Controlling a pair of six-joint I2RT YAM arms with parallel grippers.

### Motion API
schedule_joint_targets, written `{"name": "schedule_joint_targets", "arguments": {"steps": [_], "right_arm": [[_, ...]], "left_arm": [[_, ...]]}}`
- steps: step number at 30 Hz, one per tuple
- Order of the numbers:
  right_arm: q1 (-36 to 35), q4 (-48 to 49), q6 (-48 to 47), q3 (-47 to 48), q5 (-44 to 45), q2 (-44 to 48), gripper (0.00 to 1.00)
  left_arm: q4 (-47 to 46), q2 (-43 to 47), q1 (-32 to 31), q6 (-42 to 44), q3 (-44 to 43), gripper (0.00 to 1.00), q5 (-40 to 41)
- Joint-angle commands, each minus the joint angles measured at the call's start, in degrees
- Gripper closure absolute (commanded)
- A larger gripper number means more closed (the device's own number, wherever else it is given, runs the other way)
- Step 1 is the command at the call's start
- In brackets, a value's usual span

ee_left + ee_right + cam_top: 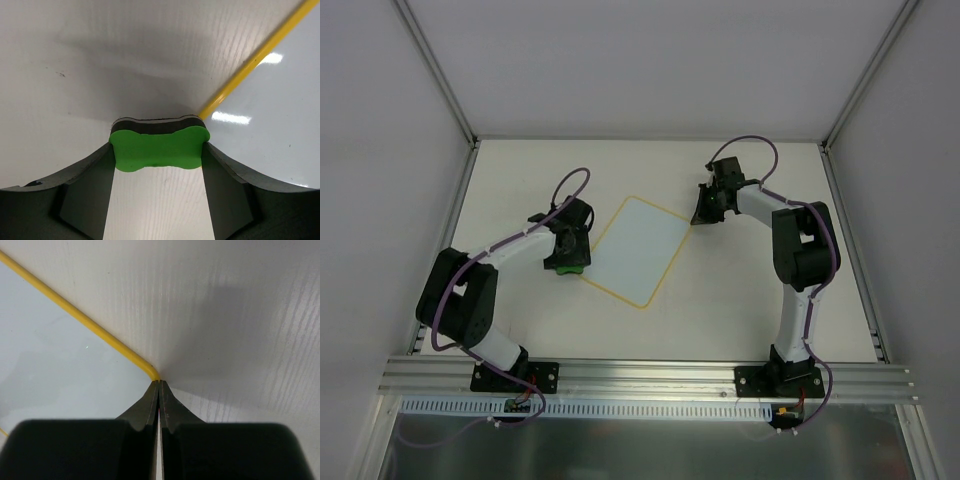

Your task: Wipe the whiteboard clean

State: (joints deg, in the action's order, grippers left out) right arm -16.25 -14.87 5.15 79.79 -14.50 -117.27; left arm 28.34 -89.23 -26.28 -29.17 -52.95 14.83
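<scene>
Zero marks show on the whiteboard [640,250] lying mid bench [740,310], so erasing looks done. Left gripper [566,250] pinches the green eraser [159,150] beside its left corner. Right gripper [159,390], pressed together, sits at its right corner.

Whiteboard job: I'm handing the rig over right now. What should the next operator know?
Left gripper: shut on the green eraser, held just above the table at the whiteboard's left corner.
Right gripper: shut, empty, tips at the board's right corner.
Done: no pen marks show on the board in any view.
Left: probably only a check for faint residue, then set the eraser down and retract both arms.
</scene>
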Motion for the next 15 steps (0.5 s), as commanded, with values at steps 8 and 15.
{"name": "schedule_joint_targets", "arguments": {"steps": [8,15], "right_arm": [[1.13,-1.65,-0.67,-2.97,0.79,4.85,0.78],[1.31,-1.91,-0.66,-5.60,2.46,15.13,0.18]], "left_arm": [[1.81,-1.64,7.20,0.26,-11.12,0.87,1.16],[0.67,-9.55,13.09,0.08,-18.15,0.87,-0.94]]}}
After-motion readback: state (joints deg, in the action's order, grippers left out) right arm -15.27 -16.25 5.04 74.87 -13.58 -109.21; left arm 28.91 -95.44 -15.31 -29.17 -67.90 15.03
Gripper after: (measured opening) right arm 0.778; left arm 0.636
